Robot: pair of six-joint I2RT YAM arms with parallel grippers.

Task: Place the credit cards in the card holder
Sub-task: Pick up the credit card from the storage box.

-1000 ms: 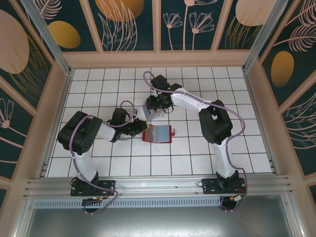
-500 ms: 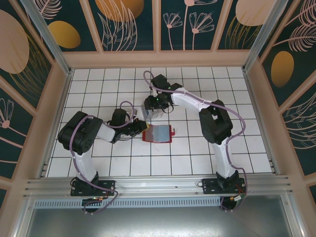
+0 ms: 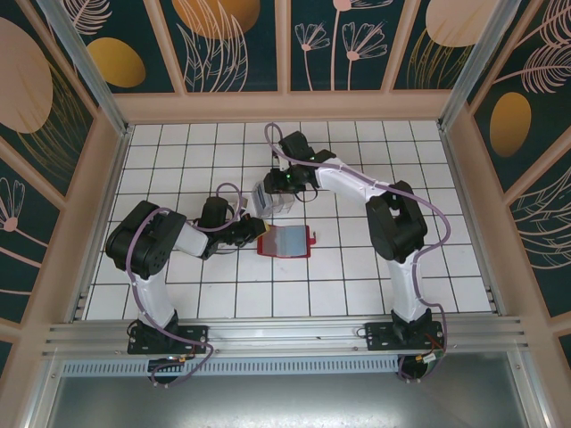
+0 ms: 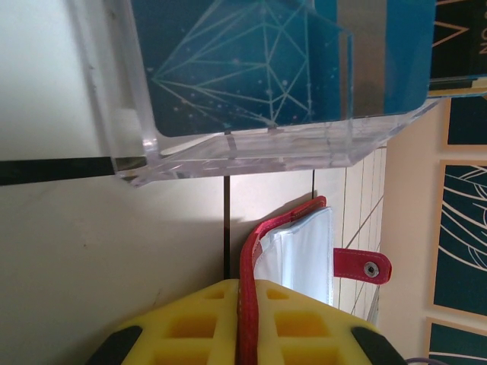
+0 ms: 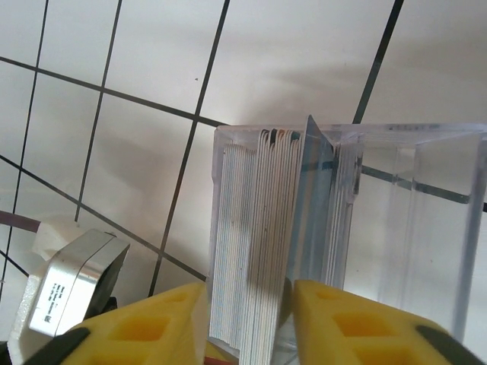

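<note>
Tabletop point(image 3: 178, 285) of white tiles carries both arms, and most of it lies as it did a second ago. The right arm point(image 3: 393, 223) reaches across to the far middle; its wrist now sits a little farther from the bases than before, and its elbow has shifted slightly. The left arm point(image 3: 143, 245) has not moved and lies low along the tabletop.

The clear box point(image 3: 270, 198) stands under the right gripper point(image 3: 278, 187), just beyond the card holder point(image 3: 285, 242), and seems to have slid slightly left. In the right wrist view the box point(image 5: 426, 228) holds the credit cards point(image 5: 251, 251) upright on edge, packed toward one end. The right gripper point(image 5: 247, 319) reaches down with one yellow pad on each side of that pack. Its jaws are narrower than a second ago and very close to the cards, but I cannot tell whether they pinch them yet.

The card holder lies open near the middle of the tabletop, unchanged. The left gripper point(image 3: 252, 234) stays clamped on its left edge. From the left wrist, the jaws of the left gripper point(image 4: 245, 293) are closed tight on the red cover, with the grey-blue pockets point(image 4: 300, 255) fanned beyond. A teal card point(image 4: 251, 68) shows through the box wall point(image 4: 228, 156). The red snap tab point(image 4: 364, 266) sticks out at the holder's right side.
</note>
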